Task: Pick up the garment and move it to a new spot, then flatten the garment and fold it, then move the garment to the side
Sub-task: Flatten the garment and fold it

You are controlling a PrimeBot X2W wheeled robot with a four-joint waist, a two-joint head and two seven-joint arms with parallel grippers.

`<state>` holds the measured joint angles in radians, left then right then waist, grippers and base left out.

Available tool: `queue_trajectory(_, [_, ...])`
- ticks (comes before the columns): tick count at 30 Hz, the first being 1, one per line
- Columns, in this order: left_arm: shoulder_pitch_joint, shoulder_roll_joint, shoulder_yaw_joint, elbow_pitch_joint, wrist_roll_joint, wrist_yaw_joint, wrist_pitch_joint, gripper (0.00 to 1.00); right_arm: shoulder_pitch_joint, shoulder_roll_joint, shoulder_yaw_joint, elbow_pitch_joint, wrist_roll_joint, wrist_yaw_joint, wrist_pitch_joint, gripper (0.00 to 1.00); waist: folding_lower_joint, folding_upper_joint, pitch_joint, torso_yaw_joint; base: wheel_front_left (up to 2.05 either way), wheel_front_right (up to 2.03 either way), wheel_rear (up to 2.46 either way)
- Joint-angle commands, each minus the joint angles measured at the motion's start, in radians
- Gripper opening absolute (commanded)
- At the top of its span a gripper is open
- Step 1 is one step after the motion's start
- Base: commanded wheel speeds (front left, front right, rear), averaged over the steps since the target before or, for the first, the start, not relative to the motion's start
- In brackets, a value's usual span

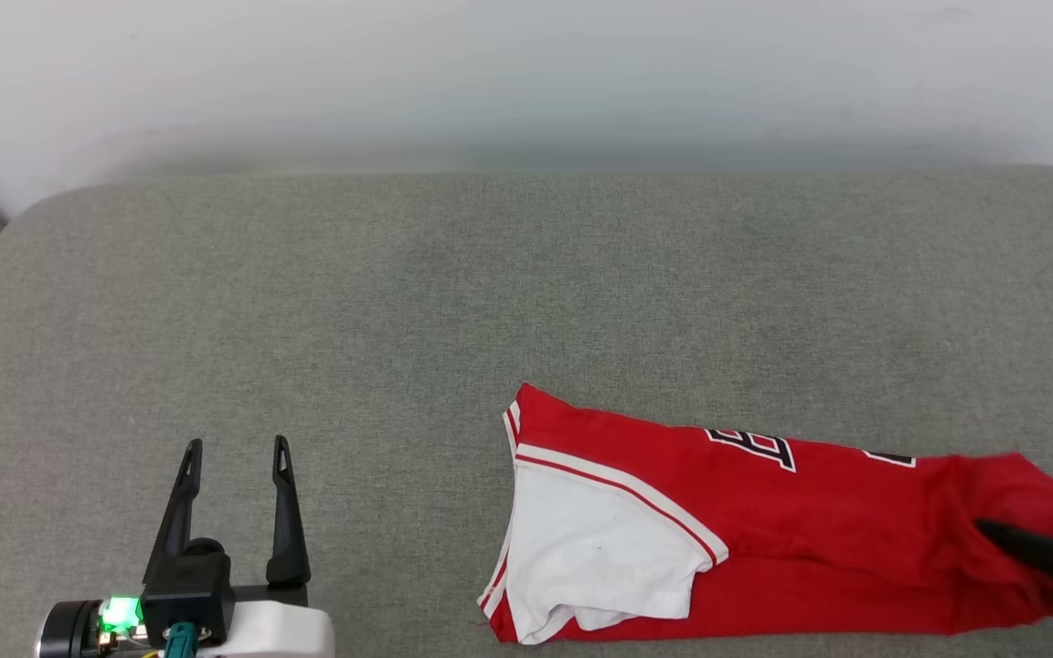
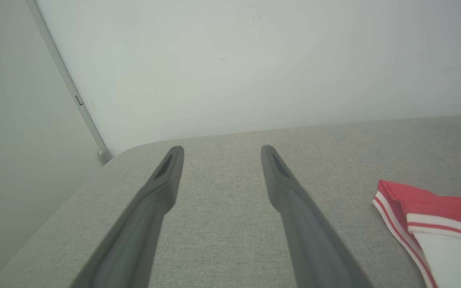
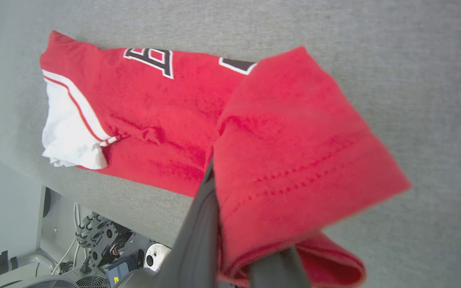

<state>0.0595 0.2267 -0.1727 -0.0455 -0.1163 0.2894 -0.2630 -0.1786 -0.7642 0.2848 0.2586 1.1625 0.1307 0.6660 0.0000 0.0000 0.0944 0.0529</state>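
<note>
The right tool is clamped on the hem end of the garment. In the right wrist view this red end is raised a little and hangs over the dark fingers. From this tool the rest of the garment stretches away as one long strip toward the robot's left side. Its long axis runs across the robot, along the line that joins the two tools. The far end of the strip, as counted from the right tool, carries the white sleeve, which lies flat. Dark-edged letters show on the red chest between the sleeve and the gripped end.

The left tool has its fingers apart and holds nothing. It hovers over bare cloth, with the sleeve end on its right and well apart from it. The right arm is therefore the one that has the garment, and the left one is free.

It seems that the next move will carry the held end along the long axis toward the sleeve, or drag the whole strip sideways. In both cases the direction away from the right tool matters most.

The tabletop is covered with grey woven fabric, and much open space lies beyond both tools. A pale plain wall closes the room behind it. Cables and equipment show under the tabletop's edge.
</note>
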Motion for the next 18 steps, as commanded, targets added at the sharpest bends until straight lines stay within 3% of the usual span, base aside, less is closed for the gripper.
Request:
queue_trajectory(1, [0.013, -0.006, 0.009, -0.003, 0.009, -0.008, -0.002, 1.0, 0.004, 0.019, 0.002, -0.053, 0.007, 0.0, 0.014, 0.0, 0.0, 0.0, -0.004, 0.0, 0.0, 0.0, 0.0])
queue_trajectory(9, [0.009, -0.036, 0.031, -0.009, 0.042, -0.038, -0.002, 1.0, -0.066, 0.116, 0.051, -0.279, -0.083, 0.0, 0.137, 0.0, 0.0, 0.0, 0.018, 0.002, 0.0, 0.0, 0.0])
queue_trajectory(18, [-0.04, -0.063, 0.039, -0.008, 0.067, -0.068, -0.002, 1.0, -0.266, 0.299, 0.22, -0.282, -0.231, 0.0, 0.235, 0.0, 0.0, 0.0, 0.081, 0.012, 0.0, 0.0, 0.0])
